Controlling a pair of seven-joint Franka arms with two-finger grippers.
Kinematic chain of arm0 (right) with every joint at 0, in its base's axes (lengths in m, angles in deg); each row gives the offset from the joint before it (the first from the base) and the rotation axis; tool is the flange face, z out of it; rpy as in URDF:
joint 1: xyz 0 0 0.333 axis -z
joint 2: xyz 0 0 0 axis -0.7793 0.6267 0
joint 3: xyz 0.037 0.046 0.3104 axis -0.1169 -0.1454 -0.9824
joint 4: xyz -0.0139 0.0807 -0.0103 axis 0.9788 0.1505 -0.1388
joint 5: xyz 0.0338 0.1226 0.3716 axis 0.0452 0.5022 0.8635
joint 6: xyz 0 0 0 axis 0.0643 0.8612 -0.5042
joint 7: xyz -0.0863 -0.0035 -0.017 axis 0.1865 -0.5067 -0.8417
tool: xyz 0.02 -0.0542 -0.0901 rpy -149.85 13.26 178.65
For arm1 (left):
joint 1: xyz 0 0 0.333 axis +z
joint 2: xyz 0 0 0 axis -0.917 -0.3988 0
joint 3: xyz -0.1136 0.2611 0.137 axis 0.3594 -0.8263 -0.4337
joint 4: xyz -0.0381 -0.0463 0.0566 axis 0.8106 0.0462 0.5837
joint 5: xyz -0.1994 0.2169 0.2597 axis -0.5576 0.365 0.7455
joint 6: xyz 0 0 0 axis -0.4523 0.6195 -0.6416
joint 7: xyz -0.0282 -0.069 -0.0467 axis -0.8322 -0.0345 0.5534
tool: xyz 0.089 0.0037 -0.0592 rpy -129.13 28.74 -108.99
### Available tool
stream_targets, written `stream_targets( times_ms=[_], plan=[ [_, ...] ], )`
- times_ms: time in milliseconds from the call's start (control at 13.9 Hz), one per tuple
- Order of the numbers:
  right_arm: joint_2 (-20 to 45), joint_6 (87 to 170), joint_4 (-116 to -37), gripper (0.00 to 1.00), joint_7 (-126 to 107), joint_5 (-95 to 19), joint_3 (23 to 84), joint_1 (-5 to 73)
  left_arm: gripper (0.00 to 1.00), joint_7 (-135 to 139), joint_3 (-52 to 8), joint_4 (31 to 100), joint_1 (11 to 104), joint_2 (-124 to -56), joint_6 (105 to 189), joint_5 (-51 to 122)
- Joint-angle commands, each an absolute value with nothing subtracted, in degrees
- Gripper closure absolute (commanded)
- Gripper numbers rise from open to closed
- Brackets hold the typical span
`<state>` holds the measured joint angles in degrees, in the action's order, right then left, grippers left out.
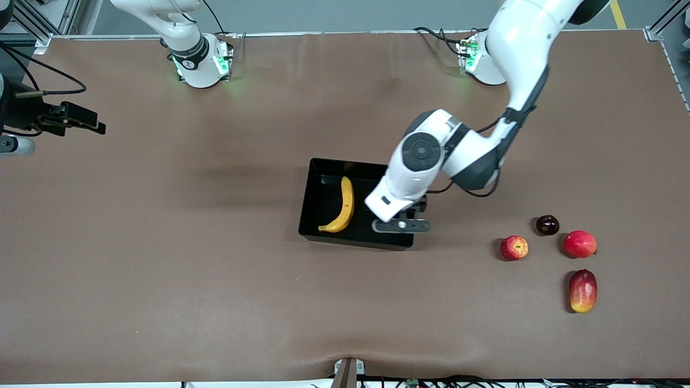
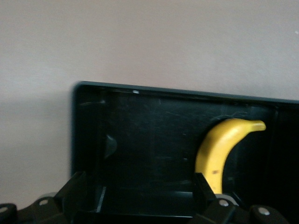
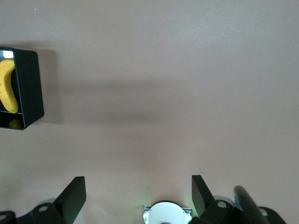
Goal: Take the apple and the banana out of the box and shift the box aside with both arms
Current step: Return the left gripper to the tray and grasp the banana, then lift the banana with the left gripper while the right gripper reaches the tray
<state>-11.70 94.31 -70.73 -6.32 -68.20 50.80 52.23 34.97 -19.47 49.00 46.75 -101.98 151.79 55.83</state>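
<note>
While the right arm waits at its end of the table, the right gripper (image 3: 135, 196) hangs high over bare tabletop near its own base, and its two fingers (image 3: 74, 193) stand wide apart with nothing between them. Near the middle of the table (image 1: 161, 258) lies the box (image 1: 308, 202), a shallow black tray, and the banana (image 1: 343, 207) lies inside it, in the half toward the right arm's end, with its curve bulging toward the middle of the box. The left arm reaches down from its base, and the left gripper (image 1: 401, 225) is over the part of the box toward the left arm's end. In the left wrist view its fingers (image 2: 74, 189) are spread wide and hold nothing; the banana (image 2: 219, 149) shows just beside one fingertip. Toward the left arm's end, well apart from the box, the apple (image 1: 513, 248) rests on the table. Near it are a dark plum (image 1: 547, 224), another round red fruit (image 1: 580, 243), and a mango (image 1: 582, 290), which lies nearest to the front camera.
</note>
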Motion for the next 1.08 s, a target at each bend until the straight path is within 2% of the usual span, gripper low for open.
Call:
stream_targets(
  times_ms=[0,287,573,1004],
  plan=[
    [-11.6,94.0,-70.5,0.00,-6.1,-67.1,50.3,53.2,0.00,35.8,-22.8,43.5,40.9,-106.9,153.4,56.8],
    [-10.3,93.8,-70.0,0.00,-6.1,-67.1,50.3,53.5,0.00,35.9,-26.4,42.4,34.4,-111.7,160.0,56.7],
    [-9.0,94.0,-69.6,0.00,-6.3,-67.5,50.2,53.2,0.00,35.8,-30.4,41.5,28.6,-115.0,161.9,56.7],
    [-7.7,93.7,-69.6,0.00,-6.6,-67.0,50.2,53.0,0.00,35.9,-30.6,41.6,27.6,-117.9,165.4,56.8]
  ],
)
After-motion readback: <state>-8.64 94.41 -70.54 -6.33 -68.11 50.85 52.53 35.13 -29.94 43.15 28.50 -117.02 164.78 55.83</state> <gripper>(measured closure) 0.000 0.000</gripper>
